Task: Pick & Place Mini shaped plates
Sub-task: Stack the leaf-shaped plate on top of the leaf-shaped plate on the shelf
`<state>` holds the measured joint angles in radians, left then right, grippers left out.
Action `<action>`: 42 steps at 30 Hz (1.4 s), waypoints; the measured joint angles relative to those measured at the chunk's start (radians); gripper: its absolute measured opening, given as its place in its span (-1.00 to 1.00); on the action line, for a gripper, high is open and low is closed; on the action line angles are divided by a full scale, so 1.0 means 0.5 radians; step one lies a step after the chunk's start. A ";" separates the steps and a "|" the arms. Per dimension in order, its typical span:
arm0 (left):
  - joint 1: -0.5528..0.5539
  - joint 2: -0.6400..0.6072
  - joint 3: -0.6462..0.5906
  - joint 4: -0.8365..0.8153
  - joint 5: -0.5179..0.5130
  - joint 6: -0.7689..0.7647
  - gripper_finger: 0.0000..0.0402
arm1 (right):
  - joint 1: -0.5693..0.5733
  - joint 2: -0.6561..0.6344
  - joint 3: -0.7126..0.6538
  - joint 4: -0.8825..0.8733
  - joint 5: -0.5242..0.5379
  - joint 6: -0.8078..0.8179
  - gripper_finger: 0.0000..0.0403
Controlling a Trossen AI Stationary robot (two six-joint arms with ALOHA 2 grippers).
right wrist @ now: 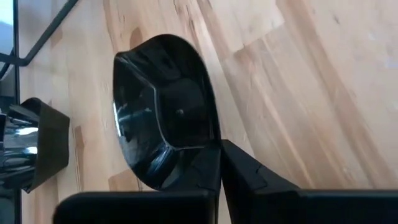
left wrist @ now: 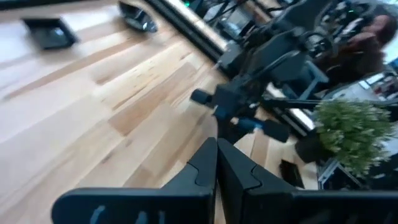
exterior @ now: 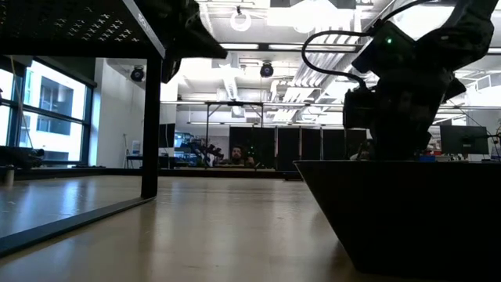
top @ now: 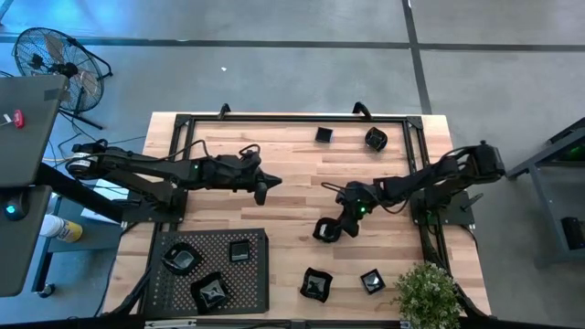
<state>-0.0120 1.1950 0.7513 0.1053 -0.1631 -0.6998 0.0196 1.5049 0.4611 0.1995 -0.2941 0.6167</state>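
Right gripper (top: 327, 230), pinched shut on the rim of an angular black mini plate (right wrist: 163, 118) at mid-table, sits well right of the perforated tray (top: 161, 285) I must reach, while my empty, closed left gripper (top: 261, 190) hovers nearer it.
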 joint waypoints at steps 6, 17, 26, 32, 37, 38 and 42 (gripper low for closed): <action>-0.002 0.009 0.001 -0.150 0.007 -0.086 -0.83 | 0.001 -0.048 0.140 -0.173 0.186 -0.099 -0.99; -0.003 0.311 0.369 -0.377 0.065 0.234 -0.44 | 0.002 -0.054 0.822 -0.898 0.915 -0.819 -0.99; -0.004 0.520 0.726 -0.670 -0.150 0.612 -0.44 | 0.018 -0.055 1.139 -0.943 1.305 -1.331 -0.99; -0.002 0.542 0.835 -0.808 -0.365 0.674 -0.47 | 0.032 -0.055 1.188 -0.915 1.367 -1.443 -0.99; -0.003 0.542 0.872 -0.874 -0.332 0.674 -0.69 | 0.032 -0.055 1.184 -0.875 1.364 -1.457 -0.99; -0.003 0.541 0.872 -0.882 -0.318 0.674 -0.75 | 0.032 -0.055 1.184 -0.864 1.363 -1.458 -0.99; -0.003 0.540 0.872 -0.931 -0.277 0.666 -0.96 | 0.032 -0.055 1.181 -0.835 1.349 -1.460 -0.99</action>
<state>-0.0133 1.4652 1.1873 -0.3603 -0.3016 -0.3669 0.0357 1.4773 1.0515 -0.2180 0.3802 -0.1135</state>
